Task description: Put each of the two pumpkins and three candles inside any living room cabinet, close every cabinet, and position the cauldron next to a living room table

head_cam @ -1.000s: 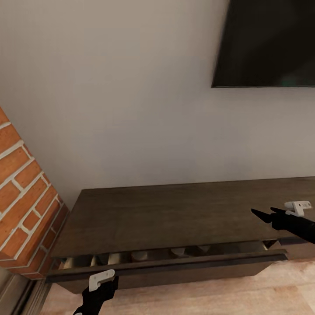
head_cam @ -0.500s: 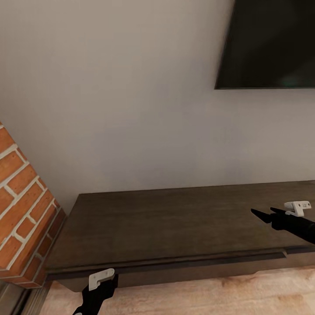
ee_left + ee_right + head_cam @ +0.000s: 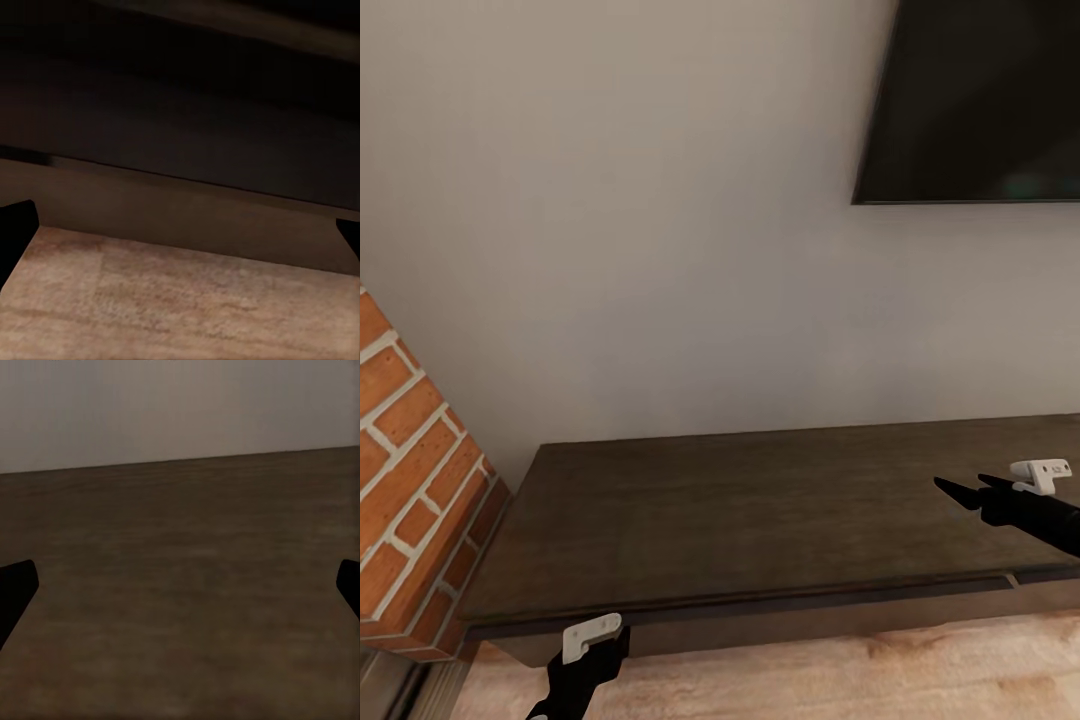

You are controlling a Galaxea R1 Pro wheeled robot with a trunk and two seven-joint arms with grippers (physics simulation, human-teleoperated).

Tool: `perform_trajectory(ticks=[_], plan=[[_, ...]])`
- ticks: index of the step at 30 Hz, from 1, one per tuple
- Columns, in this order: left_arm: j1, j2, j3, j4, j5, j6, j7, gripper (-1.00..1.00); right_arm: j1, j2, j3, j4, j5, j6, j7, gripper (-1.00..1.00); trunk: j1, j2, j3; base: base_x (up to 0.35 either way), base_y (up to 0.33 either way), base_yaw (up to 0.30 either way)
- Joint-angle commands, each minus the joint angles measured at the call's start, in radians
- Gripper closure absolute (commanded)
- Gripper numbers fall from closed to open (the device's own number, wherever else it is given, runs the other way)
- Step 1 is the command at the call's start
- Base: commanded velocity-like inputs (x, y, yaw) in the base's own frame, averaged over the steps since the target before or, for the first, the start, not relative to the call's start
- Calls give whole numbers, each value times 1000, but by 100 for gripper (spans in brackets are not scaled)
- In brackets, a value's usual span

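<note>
The long dark-brown cabinet (image 3: 760, 510) stands against the wall, its drawer front (image 3: 760, 615) flush and closed. My left gripper (image 3: 187, 225) is low in front of that drawer front near its left end, open, fingers wide apart with nothing between them. Its white wrist bracket (image 3: 592, 636) shows at the head view's lower edge. My right gripper (image 3: 960, 482) hovers open over the right part of the cabinet top (image 3: 180, 585), holding nothing. The pumpkins, candles, cauldron and coffee table are out of view.
A brick fireplace (image 3: 410, 480) juts in at the left, close to the cabinet's left end. A black TV (image 3: 980, 100) hangs on the pale wall above the right side. Light wood floor (image 3: 860, 670) runs in front of the cabinet.
The drawer, a little open a second ago with pale things showing inside, is now shut flush. The head view shifted slightly. Both grippers keep their places in the picture.
</note>
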Motion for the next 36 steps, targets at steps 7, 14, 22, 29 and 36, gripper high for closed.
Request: perform_trajectory(ticks=[7, 14, 22, 29, 36], plan=[[0, 0, 0, -4, 8, 2, 2, -100, -1, 0, -1, -1, 9, 4, 10, -100, 0, 0, -1, 51, 0, 0], [0, -1, 0, -4, 7, 1, 2, -100, -1, 0, -1, -1, 9, 4, 10, -100, 0, 0, -1, 13, 0, 0], [0, -1, 0, -5, 8, 1, 2, -100, -2, 0, -1, 0, 9, 4, 10, -100, 0, 0, -1, -31, 0, 0], [3, -2, -1, -27, 14, 6, -5, -100, -2, 12, 6, 0, 9, -8, 7, -100, 0, 0, -1, -290, 0, 0], [64, -2, -4, -142, 20, 44, -18, -100, 3, 25, 15, -1, 9, -35, 8, -100, 0, 0, -1, -333, 0, 0]])
